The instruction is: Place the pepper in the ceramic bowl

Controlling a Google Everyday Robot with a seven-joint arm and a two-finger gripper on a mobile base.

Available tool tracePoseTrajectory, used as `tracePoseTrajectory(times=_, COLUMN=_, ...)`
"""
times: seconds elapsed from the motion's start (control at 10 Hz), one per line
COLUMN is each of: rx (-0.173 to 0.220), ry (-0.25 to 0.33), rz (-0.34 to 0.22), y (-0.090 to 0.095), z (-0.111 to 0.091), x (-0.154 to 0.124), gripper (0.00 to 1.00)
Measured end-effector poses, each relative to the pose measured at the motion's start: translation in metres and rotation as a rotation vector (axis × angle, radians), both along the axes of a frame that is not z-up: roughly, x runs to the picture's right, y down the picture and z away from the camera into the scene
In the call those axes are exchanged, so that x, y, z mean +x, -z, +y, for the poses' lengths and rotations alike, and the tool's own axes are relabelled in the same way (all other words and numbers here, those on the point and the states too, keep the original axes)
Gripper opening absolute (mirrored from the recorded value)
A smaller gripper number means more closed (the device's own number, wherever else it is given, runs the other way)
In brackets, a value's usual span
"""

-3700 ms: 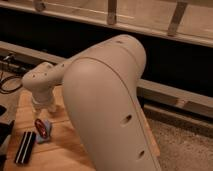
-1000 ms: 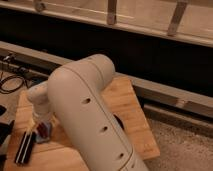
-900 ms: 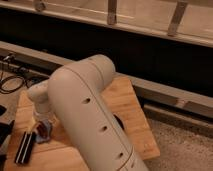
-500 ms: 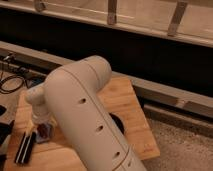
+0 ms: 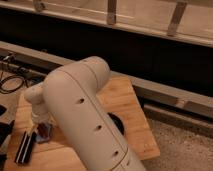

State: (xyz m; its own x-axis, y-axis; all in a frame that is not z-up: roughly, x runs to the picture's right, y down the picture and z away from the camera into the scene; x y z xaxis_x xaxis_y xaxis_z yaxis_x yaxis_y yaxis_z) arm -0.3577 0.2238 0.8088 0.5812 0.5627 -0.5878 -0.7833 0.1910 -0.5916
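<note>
One gripper point(image 5: 43, 129) hangs low over the pepper point(image 5: 42, 131) near the wooden board's point(image 5: 125, 97) left edge; finger state indiscernible. Pickup apparently underway; next, carry rightward to the ceramic bowl point(image 5: 119, 125).

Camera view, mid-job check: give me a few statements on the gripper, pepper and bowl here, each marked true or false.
1. The gripper is down at the left side of the wooden board. True.
2. The ceramic bowl is in full view. False: the big white arm covers most of it; only a dark edge shows at the arm's right side.
3. The pepper is already in the bowl. False: the red of it shows at the gripper, left of the arm, away from the bowl.
4. A black-and-white striped block lies on the board, left of and below the gripper. True.
5. The board hangs from the railing above. False: it lies flat below it.
</note>
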Motion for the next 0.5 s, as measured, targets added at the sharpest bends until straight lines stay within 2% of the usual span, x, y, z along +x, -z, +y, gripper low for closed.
tracePoseTrajectory(times=0.2, rx=0.003, ry=-0.001, rz=0.002, y=-0.0007, z=-0.0027, x=0.0021, gripper=0.51)
tracePoseTrajectory(times=0.5, rx=0.002, ry=-0.002, rz=0.002, y=0.0006, z=-0.0037, x=0.0020, gripper=0.19)
